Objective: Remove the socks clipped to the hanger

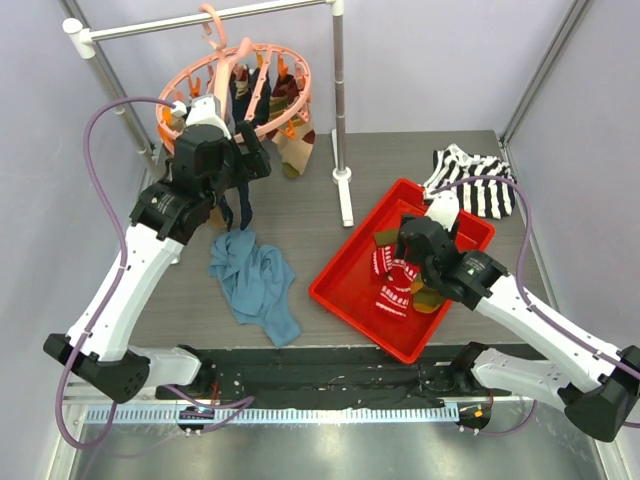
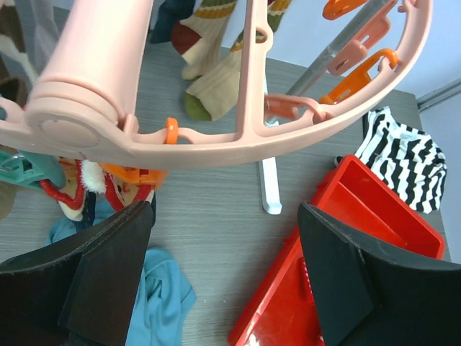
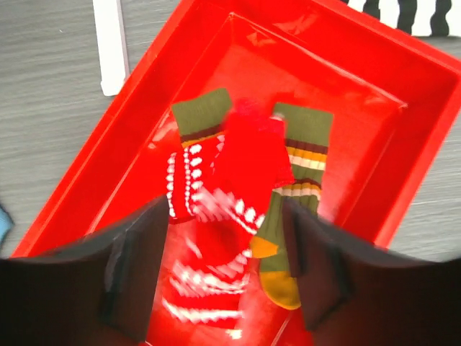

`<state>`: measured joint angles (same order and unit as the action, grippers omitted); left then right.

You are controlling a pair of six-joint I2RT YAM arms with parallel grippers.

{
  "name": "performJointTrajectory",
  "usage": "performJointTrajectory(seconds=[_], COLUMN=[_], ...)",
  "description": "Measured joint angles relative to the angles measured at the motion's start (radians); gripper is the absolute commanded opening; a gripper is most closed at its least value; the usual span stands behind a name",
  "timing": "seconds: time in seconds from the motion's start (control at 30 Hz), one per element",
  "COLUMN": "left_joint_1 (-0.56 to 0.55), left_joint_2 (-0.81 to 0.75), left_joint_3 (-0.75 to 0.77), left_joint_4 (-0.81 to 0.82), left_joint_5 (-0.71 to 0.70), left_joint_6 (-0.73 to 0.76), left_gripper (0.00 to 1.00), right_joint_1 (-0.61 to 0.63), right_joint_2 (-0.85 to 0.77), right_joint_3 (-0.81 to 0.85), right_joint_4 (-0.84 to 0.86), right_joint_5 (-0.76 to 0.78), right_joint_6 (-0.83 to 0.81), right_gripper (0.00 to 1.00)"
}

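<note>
While several small patterned knit socks hang clipped under the round salmon-pink plastic ring hanger, which hooks over the grey metal rail, the left gripper sits just below the ring. Its 2 fingers are spread wide with nothing between them. That placement reads as a line-up for the next sock: what looks like a red-and-white sock dangles by an orange clip just beside the left finger.

The right gripper hovers over the shallow red plastic tray, evidently the drop place. Its fingers are parted around a motion-blurred red sock that neither pad seems to touch, so the sock looks loose rather than gripped. Olive-and-orange striped socks already lie flat in the tray.

For the next pull, I judge the left fingers should close on fabric, not on the clip or the ring.
</note>
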<state>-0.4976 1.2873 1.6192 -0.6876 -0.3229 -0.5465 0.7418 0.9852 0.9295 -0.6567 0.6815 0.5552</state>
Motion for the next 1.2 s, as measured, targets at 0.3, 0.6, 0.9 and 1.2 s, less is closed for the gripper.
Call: performJointTrajectory(seconds=[0.3,0.6,0.9,1.2], left_joint_1=[0.000,0.000,0.000,0.000], left_joint_2=[0.028,0.028,0.016,-0.035], left_joint_3=[0.000,0.065,0.090,0.137], left_joint_4=[-0.011,-0.031,-0.098,-0.212], left_joint_5=[-0.005,0.063,0.063,-0.088], left_joint_6=[0.000,-0.014,-0.023,0.010], left_gripper=[0.86,0.87,0.87,0.88], right_joint_1=[0.000,-0.001,0.018,0.230], right_joint_2=[-0.025,0.008,0.358,0.632], right_joint_3=[0.090,0.058,0.096,0.224], right_joint_4=[0.040,0.409,0.856,1.121], right_joint_5=[-0.048,-0.346,-0.547,-0.541], right_joint_6=[-0.010,-0.055,-0.064,-0.255], right_gripper=[0.80,0.78,0.78,0.80])
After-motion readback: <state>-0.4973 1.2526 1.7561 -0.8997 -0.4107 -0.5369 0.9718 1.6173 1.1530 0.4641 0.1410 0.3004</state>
